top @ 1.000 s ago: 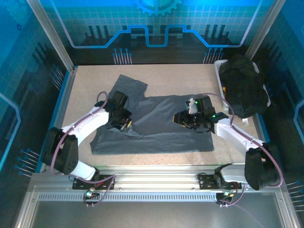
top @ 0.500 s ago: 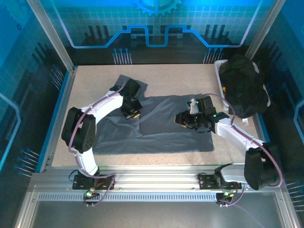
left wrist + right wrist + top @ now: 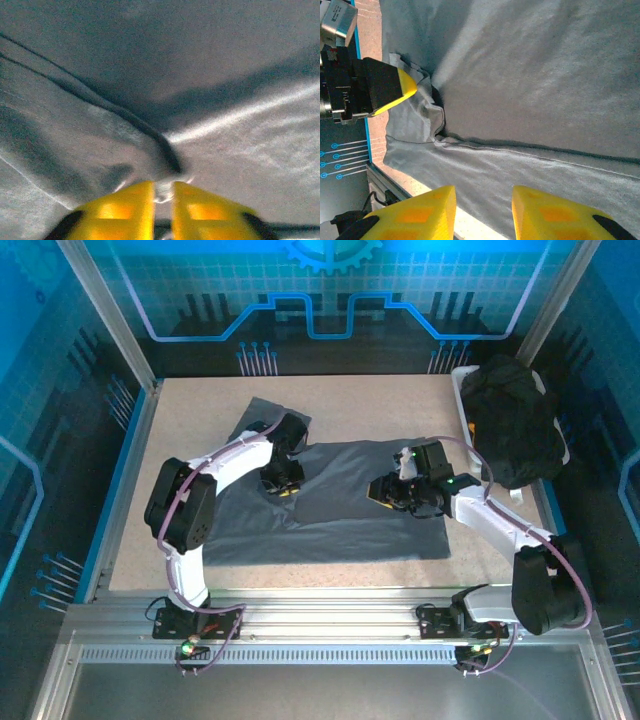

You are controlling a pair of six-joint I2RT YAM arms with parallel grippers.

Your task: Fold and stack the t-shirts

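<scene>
Our left gripper point(image 3: 283, 484) has dragged an edge of the blue-grey t-shirt point(image 3: 345, 515) toward two o'clock; whether it still pinches, we cannot tell; our right gripper point(image 3: 484, 196) stands spread.

Slate blue-grey soft cloth t-shirt point(image 3: 345, 530) lies spread mid-tabletop point(image 3: 400, 400), mostly flat. One sleeve reaches toward far left. Seamed edge on left side bunched into small raised ridge. Black cloth t-shirts point(image 3: 510, 430) in crumpled heap, far right edge.

Speckled beige tabletop point(image 3: 190, 410), white bin point(image 3: 462, 380) at its far right corner, blue printed backdrop point(image 3: 330, 300) with gear motif behind, slotted aluminium rail point(image 3: 320, 625) along near edge
</scene>
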